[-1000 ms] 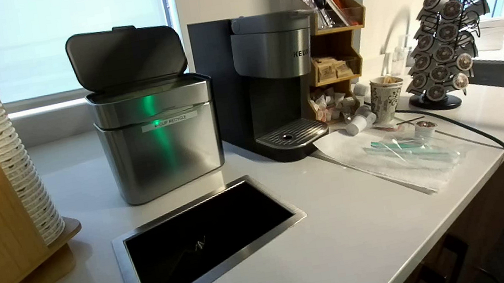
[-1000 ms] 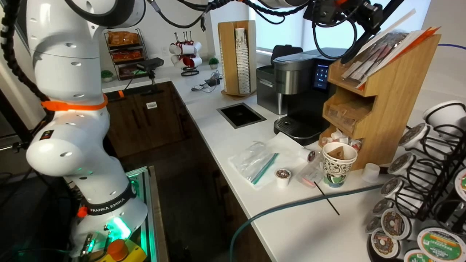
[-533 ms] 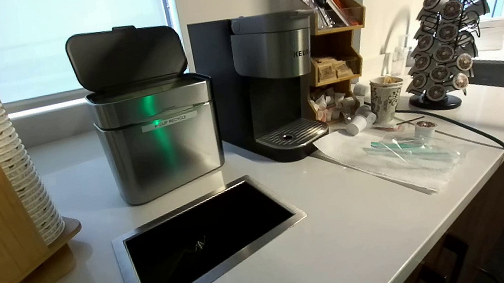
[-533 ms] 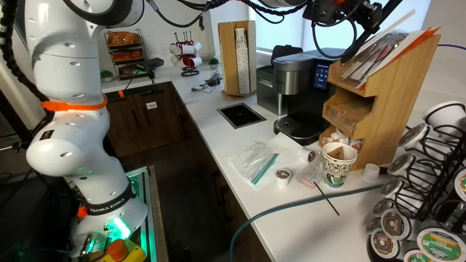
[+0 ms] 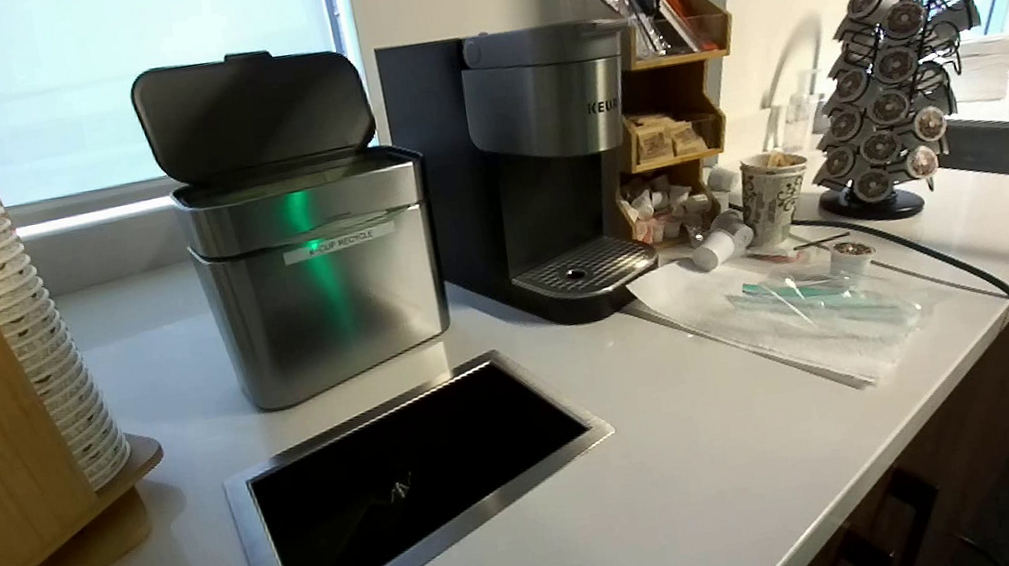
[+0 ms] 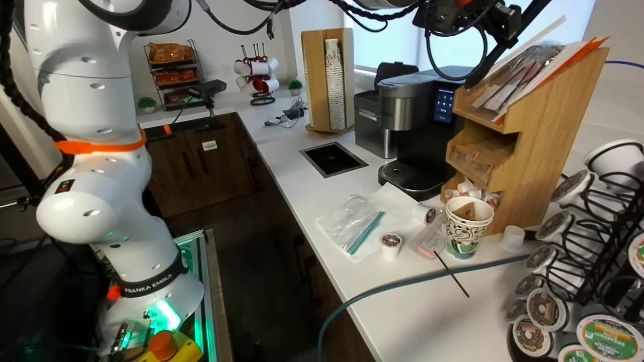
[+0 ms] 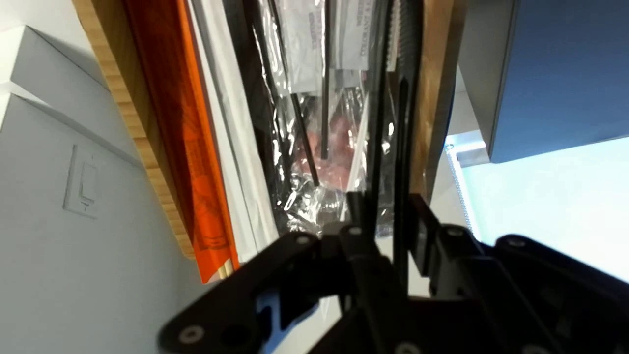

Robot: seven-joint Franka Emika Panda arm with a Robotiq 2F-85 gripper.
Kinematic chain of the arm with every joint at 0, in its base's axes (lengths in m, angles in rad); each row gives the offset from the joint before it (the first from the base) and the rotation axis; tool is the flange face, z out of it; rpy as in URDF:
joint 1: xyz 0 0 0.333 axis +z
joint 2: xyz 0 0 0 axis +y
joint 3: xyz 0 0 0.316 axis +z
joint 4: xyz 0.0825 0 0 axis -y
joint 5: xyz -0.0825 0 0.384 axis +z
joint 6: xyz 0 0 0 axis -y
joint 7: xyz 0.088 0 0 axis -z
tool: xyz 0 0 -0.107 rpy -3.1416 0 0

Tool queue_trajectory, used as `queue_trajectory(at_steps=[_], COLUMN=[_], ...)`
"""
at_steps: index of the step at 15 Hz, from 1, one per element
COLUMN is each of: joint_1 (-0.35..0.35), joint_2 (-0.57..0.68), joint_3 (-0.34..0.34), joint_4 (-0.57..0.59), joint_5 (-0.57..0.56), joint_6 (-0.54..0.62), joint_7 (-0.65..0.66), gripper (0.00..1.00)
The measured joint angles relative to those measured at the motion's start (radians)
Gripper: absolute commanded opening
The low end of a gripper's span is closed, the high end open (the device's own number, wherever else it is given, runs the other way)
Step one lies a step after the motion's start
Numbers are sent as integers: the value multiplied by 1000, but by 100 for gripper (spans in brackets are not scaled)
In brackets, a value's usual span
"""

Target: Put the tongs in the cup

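White bench (image 6: 412, 322), and jaws clench slim black tongs (image 7: 403, 147) — swirl-patterned paper cup (image 6: 465, 234) at their six o'clock in an exterior view!

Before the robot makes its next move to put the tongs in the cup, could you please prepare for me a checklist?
1. Tongs gripped in the hand: ok.
2. Patterned paper cup upright: ok.
3. Cup without contents: not ok; a brown packet is inside.
4. Hand over the cup: not ok; the wrist view shows the wooden organizer instead.
5. Lower end of the tongs clear of the organizer: cannot tell.
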Motion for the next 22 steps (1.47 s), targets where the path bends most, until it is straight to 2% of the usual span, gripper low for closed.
queue_trajectory(at_steps=[13,15,18,20,22], joint_1=[5,11,17,-9,-80], joint_2=[-89,-134,-253,-348,-444], joint_3=[-1,-21,-71,-86,-43], joint_4=[-132,-173,-260,-302,-333], joint_5=[-13,-87,-322,-485,-646], joint_6=[14,95,176,149,64], joint_7=[-44,15,190,267,333], gripper=[6,6,6,6,6])
